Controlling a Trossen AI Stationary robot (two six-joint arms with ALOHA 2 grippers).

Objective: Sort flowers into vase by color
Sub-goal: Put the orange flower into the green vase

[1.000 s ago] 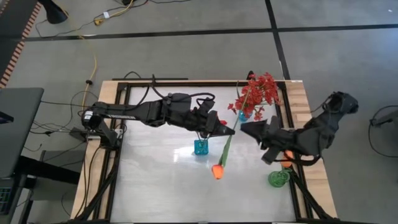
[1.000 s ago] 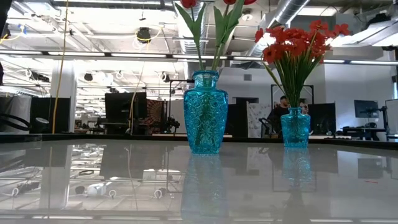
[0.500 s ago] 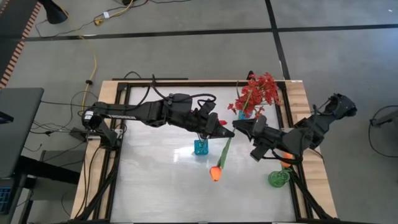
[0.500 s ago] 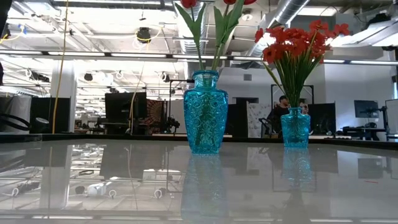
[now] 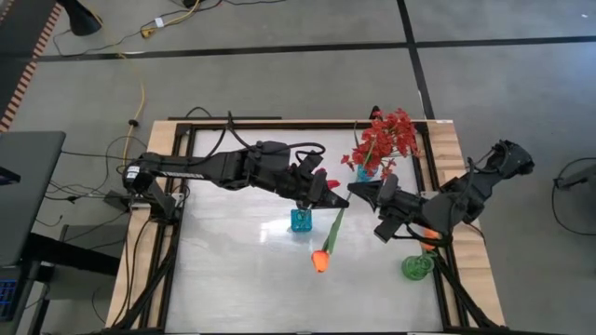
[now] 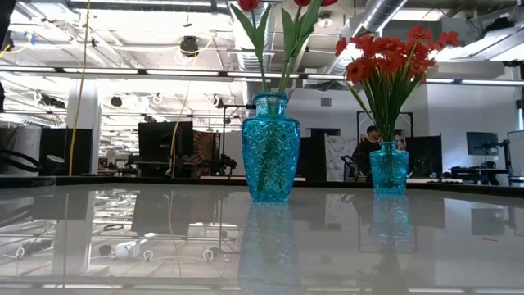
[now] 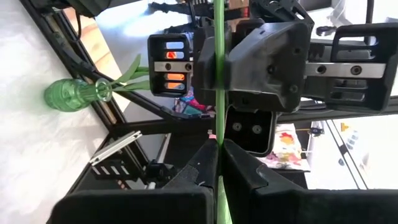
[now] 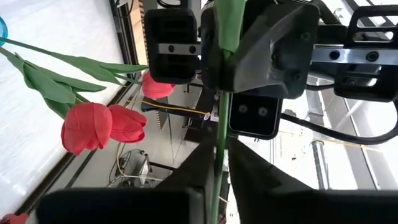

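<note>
Since a second ago my right claw (image 5: 352, 194) has slid in and is closing on the orange tulip's stem (image 5: 335, 221) beside my left claw (image 5: 333, 193), already clamped, for a handover

Bright even overhead light; glare on tabletop (image 5: 242, 261); wrist views blown-out bkgd, close parts soft.
</note>
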